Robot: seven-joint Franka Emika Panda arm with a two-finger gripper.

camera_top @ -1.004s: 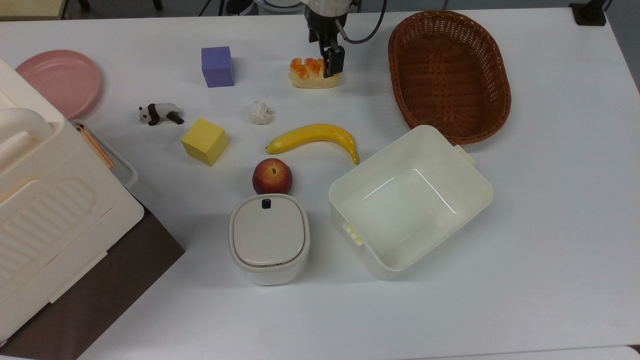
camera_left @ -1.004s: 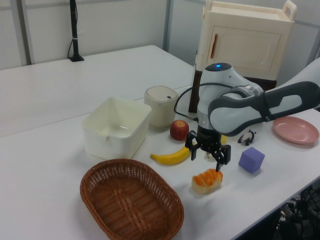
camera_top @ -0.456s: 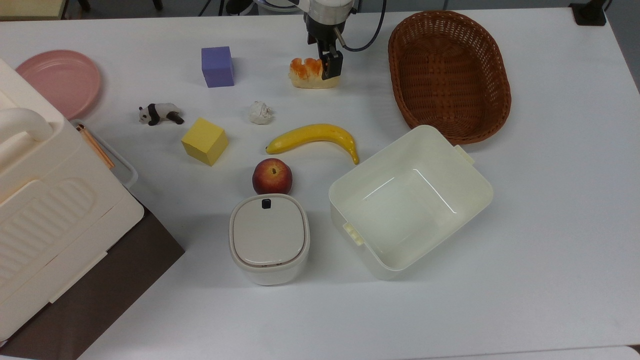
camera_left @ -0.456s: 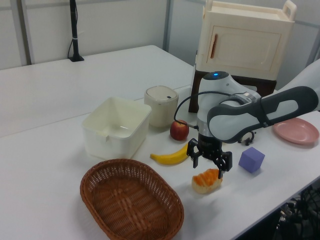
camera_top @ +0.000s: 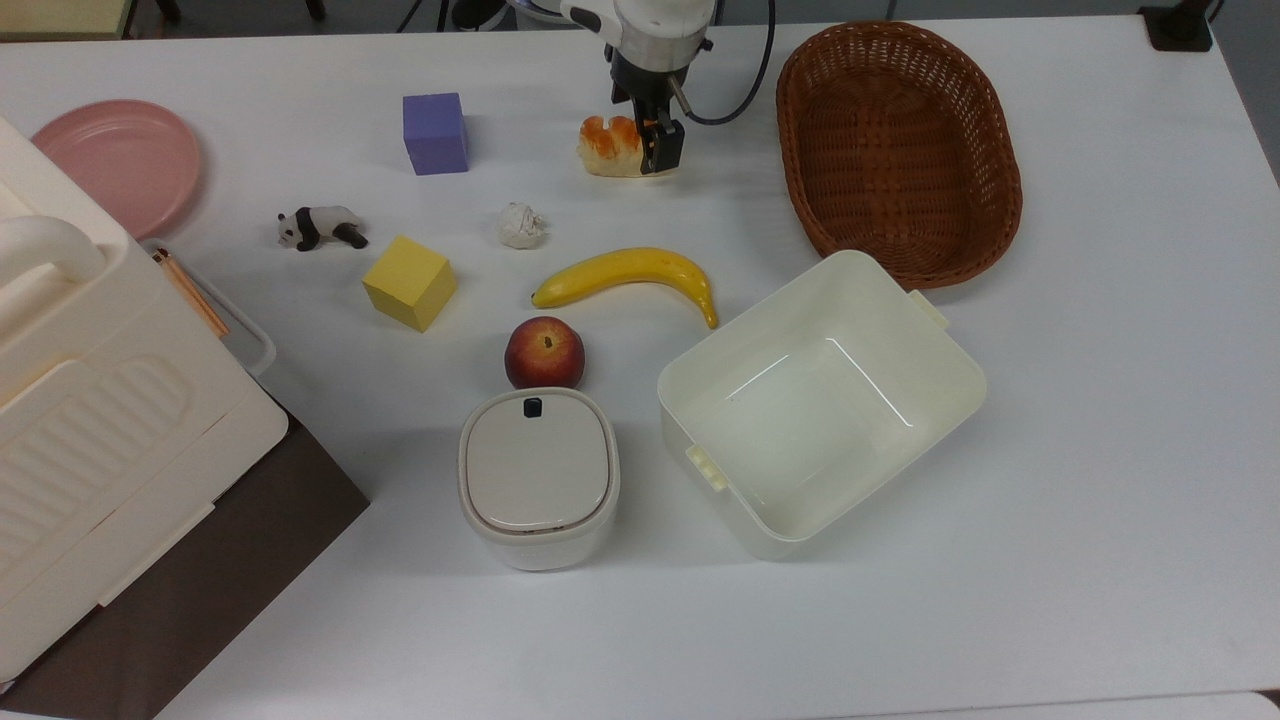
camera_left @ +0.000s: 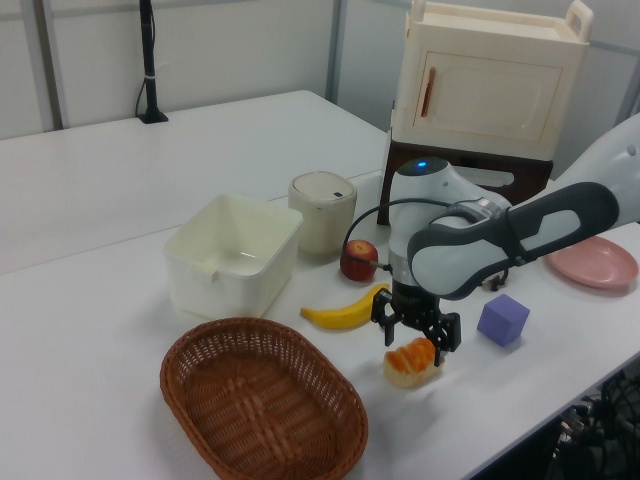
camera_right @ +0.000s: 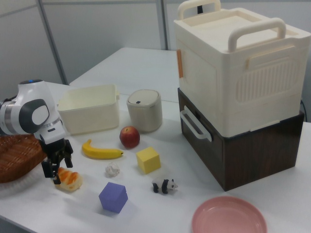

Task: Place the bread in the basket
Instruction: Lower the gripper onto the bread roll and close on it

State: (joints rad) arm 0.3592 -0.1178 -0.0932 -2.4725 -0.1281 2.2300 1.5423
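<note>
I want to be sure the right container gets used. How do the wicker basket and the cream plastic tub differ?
The basket is brown woven wicker; the tub is smooth cream plastic. The basket is oval; the tub is rectangular with small tabs on its rim. In the top view the basket sits right of the bread and the gripper; the tub lies nearer the banana. Both are open-topped and empty.

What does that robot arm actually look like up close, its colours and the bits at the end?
The arm has rounded white shells with dark grey joint sections and a small blue light on top. A black cable loops along it. At the tip sits a small black gripper with two stubby fingers.
</note>
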